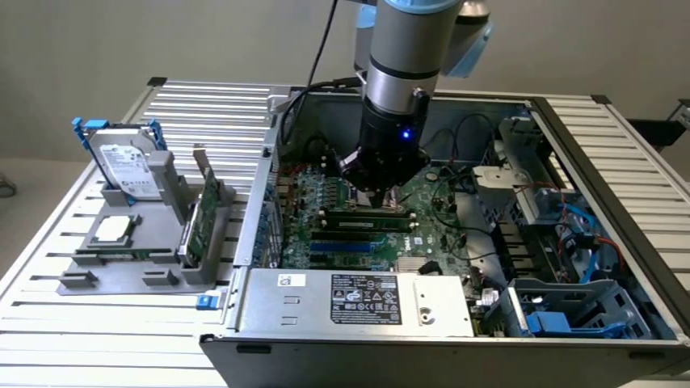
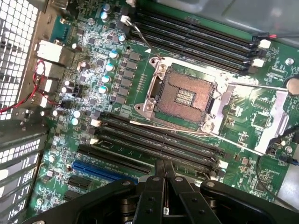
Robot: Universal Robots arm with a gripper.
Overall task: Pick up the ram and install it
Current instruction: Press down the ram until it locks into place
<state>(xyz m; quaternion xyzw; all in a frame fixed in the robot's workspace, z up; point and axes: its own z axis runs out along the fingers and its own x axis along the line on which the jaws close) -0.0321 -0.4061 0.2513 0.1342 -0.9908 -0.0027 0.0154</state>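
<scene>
Ram (image 1: 369, 217): long green stick with dark chips, lying along the memory slots of the motherboard (image 1: 437, 234) inside the open computer case (image 1: 603, 162), directly under the jaws.

Exterior view.
- Arm (image 1: 405, 48): comes down from 12 o'clock into the case, with a blue light lit on its black lower section.
- Jaws: pressed together, tips at or just above the top edge of the ram; whether they touch it cannot be told.
- Power supply (image 1: 356, 299): silver box with a label, at 6 o'clock of the ram.
- Grey fixture (image 1: 81, 283): on the slatted surface (image 1: 205, 105), at 9 o'clock of the case.
- Hard drive (image 1: 124, 166): upright in the fixture's far end.
- Square silver processor chip (image 1: 113, 229): flat in the fixture.
- Expansion card (image 1: 205, 214): green, on edge in the fixture, on the side nearest the case.

Wrist view.
- Jaws: black, closed tight against each other, holding nothing, tips over the nearer bank of black memory slots (image 2: 159, 142).
- Processor socket (image 2: 184, 95): open and bare, between that bank and a second bank of slots (image 2: 196, 39).
- Blue slot (image 2: 98, 171): just beside the nearer bank.
- Ram: cannot be made out among the slots.
</scene>
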